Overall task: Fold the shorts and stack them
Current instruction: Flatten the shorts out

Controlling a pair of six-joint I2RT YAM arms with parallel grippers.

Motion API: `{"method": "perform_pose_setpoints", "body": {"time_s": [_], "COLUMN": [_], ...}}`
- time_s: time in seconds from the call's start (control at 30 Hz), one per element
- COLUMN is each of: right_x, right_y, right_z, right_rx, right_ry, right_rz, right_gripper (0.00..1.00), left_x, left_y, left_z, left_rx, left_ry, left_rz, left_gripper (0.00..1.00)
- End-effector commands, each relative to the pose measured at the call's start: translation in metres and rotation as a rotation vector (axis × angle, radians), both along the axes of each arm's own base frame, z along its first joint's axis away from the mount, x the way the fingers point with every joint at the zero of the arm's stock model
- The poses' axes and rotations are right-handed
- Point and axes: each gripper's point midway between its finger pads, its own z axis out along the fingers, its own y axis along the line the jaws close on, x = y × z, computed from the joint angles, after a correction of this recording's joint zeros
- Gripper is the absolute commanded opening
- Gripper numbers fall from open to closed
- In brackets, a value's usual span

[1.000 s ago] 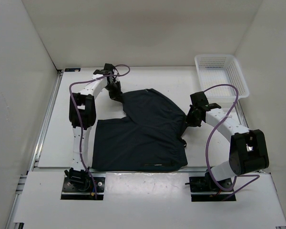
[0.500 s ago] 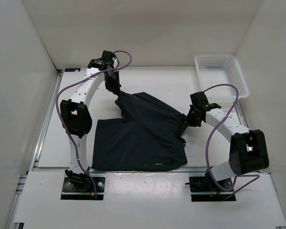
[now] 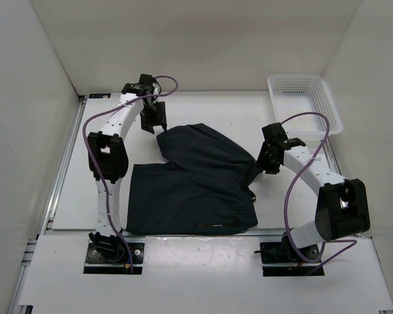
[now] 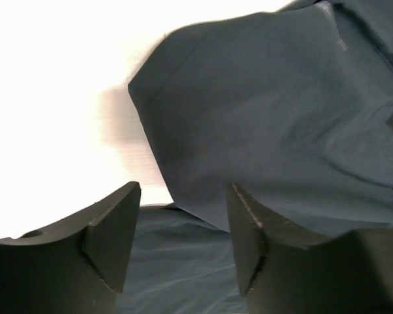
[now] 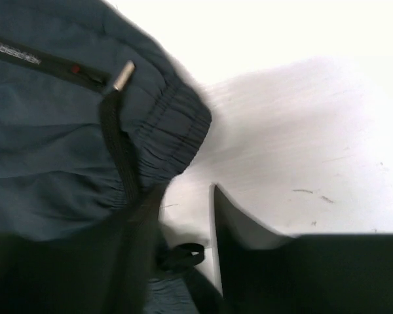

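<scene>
Dark navy cloth, near black: the shorts (image 3: 196, 183) lie on the white table (image 3: 229, 111) between my two arms. They are spread mostly flat, with a rumpled upper layer whose corner points toward the far left.

Writing: in the right wrist view a narrow black strip (image 5: 16, 53) on the cloth carries small pale lettering, too blurred for me to read. From above, a short pale mark (image 3: 213, 227) sits by the near hem, also unreadable.

From above, the left fingers (image 3: 151, 122) hang just beyond that far-left corner of the shorts, and I see no contact. In the left wrist view they (image 4: 111, 229) stand well apart with nothing between them. The cloth (image 4: 281, 118) lies past the tips, its corner over bare table.

The right fingers (image 3: 268, 162) sit at the right edge of the shorts, by the gathered waistband (image 5: 177, 124). In the right wrist view they (image 5: 262, 261) are parted by a moderate gap, with bare table showing through. A black drawstring (image 5: 114, 144) with a metal tip (image 5: 123, 76) runs down toward the left-hand finger, and a loop of cord (image 5: 183, 252) lies in the gap. That finger blurs into the cloth, so I cannot tell whether it touches. Nothing is clamped.

A white mesh basket (image 3: 304, 101) stands in the far right corner, well apart from the shorts.
</scene>
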Motion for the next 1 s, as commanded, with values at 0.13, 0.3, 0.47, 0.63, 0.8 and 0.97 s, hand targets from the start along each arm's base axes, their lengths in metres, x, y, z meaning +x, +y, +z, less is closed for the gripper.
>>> {"method": "perform_pose_setpoints", "body": {"time_s": [0.13, 0.3, 0.47, 0.63, 0.8, 0.97], "right_x": [0.036, 0.061, 0.068, 0.063, 0.067, 0.074], "right_y": [-0.004, 0.004, 0.015, 0.026, 0.033, 0.029], "right_z": [0.045, 0.024, 0.005, -0.025, -0.031, -0.011], "right_rx": [-0.054, -0.079, -0.047, -0.006, 0.028, 0.007], "right_ry": [-0.097, -0.032, 0.011, 0.099, 0.107, 0.065], "right_rz": [-0.009, 0.029, 0.059, 0.075, 0.079, 0.067], "right_gripper": [0.62, 0.50, 0.52, 0.50, 0.21, 0.00], "left_x": [0.029, 0.056, 0.074, 0.077, 0.063, 0.059], "left_y": [-0.029, -0.042, -0.070, -0.096, -0.116, -0.116], "left_z": [0.014, -0.003, -0.014, -0.038, -0.055, -0.039], "left_rx": [0.002, 0.037, -0.025, -0.041, -0.151, -0.220], "left_ry": [-0.089, -0.130, -0.170, -0.169, -0.091, -0.088], "left_rz": [-0.057, -0.052, -0.080, -0.122, -0.169, -0.182], "left_gripper": [0.83, 0.87, 1.00, 1.00, 0.78, 0.10]}}
